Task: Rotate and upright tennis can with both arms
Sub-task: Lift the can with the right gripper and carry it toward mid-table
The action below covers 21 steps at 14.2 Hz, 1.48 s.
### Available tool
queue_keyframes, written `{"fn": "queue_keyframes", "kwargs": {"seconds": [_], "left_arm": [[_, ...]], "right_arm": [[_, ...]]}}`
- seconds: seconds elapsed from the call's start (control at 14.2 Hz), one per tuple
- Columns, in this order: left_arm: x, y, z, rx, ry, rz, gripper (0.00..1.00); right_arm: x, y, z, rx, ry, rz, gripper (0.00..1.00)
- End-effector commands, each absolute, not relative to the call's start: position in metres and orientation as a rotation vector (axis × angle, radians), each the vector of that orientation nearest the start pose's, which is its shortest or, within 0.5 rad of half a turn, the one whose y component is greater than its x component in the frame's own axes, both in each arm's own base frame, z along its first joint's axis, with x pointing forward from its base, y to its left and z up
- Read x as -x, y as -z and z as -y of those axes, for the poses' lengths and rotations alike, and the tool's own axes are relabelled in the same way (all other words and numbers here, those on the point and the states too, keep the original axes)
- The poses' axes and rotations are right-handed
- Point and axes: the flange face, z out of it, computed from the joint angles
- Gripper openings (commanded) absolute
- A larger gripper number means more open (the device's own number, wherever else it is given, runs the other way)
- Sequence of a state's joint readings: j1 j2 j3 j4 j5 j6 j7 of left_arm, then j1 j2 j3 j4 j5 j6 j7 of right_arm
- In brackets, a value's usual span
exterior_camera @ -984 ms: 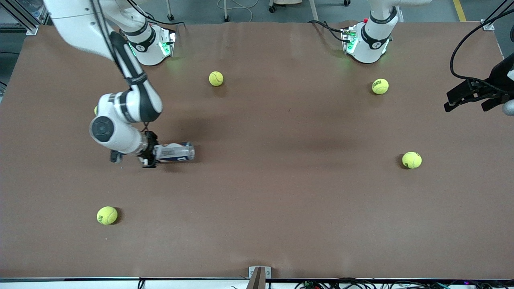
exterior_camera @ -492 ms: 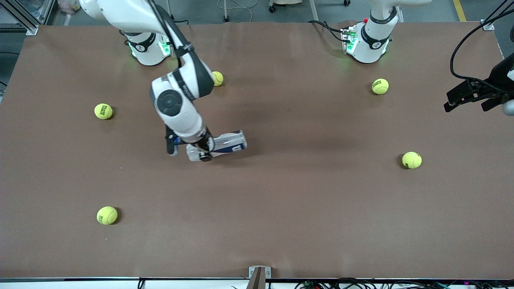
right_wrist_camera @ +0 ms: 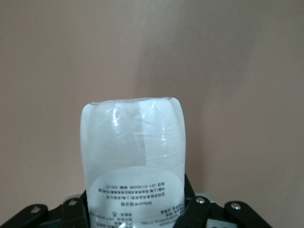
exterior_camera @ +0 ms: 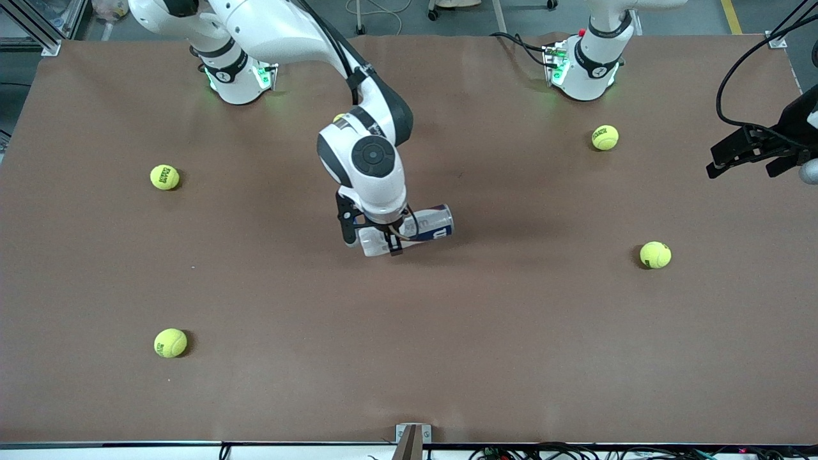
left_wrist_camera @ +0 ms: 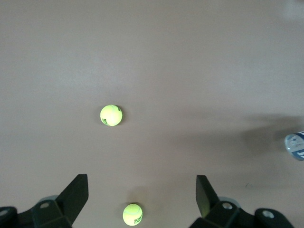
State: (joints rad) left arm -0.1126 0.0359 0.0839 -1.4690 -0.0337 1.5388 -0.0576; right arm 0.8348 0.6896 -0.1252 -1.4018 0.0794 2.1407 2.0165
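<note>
While the right claw [exterior_camera: 391, 239] pinches the clear plastic tennis can [exterior_camera: 418, 229] lying sideways over mid-table [exterior_camera: 511, 332] (not yet upright), the left claw [exterior_camera: 744, 153] waits spread above the left arm's end.

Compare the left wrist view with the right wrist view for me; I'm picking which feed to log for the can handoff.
Only the left wrist view shows two tennis balls, one farther out and one between the left gripper, whose jaws stand wide open over the table; the tennis can is just a sliver at the picture's edge.

Only the right wrist view shows the tennis can close up, its printed label readable as text, clamped in the right gripper.

Both show the can and the brown table.
</note>
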Motion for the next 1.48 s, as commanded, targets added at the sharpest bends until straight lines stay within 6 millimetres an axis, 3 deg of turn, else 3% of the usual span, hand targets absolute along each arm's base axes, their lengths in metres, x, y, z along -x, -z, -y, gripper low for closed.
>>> {"fn": "queue_keyframes", "kwargs": {"seconds": [0.0, 0.14, 0.21, 0.42, 0.7, 1.27, 1.41], "left_arm": [[-0.562, -0.652, 0.021, 3.182, 0.051, 0.052, 1.00], [-0.562, -0.652, 0.021, 3.182, 0.051, 0.052, 1.00], [-0.562, -0.652, 0.021, 3.182, 0.051, 0.052, 1.00], [-0.562, -0.652, 0.021, 3.182, 0.051, 0.052, 1.00], [-0.562, -0.652, 0.021, 3.182, 0.051, 0.052, 1.00], [-0.562, -0.652, 0.021, 3.182, 0.051, 0.052, 1.00], [-0.562, -0.652, 0.021, 3.182, 0.051, 0.052, 1.00]], "right_arm": [[-0.523, -0.301, -0.537, 2.464, 0.075, -1.850, 0.67], [-0.523, -0.288, -0.557, 2.419, 0.087, -1.886, 0.67], [-0.517, -0.273, -0.570, 2.428, 0.095, -1.876, 0.67], [-0.519, -0.240, -0.588, 2.393, 0.124, -1.905, 0.67], [-0.523, -0.240, -0.595, 2.258, 0.114, -1.952, 0.67], [-0.520, -0.213, -0.595, 2.245, 0.114, -1.986, 0.68], [-0.520, -0.209, -0.595, 2.245, 0.114, -1.991, 0.75]]}}
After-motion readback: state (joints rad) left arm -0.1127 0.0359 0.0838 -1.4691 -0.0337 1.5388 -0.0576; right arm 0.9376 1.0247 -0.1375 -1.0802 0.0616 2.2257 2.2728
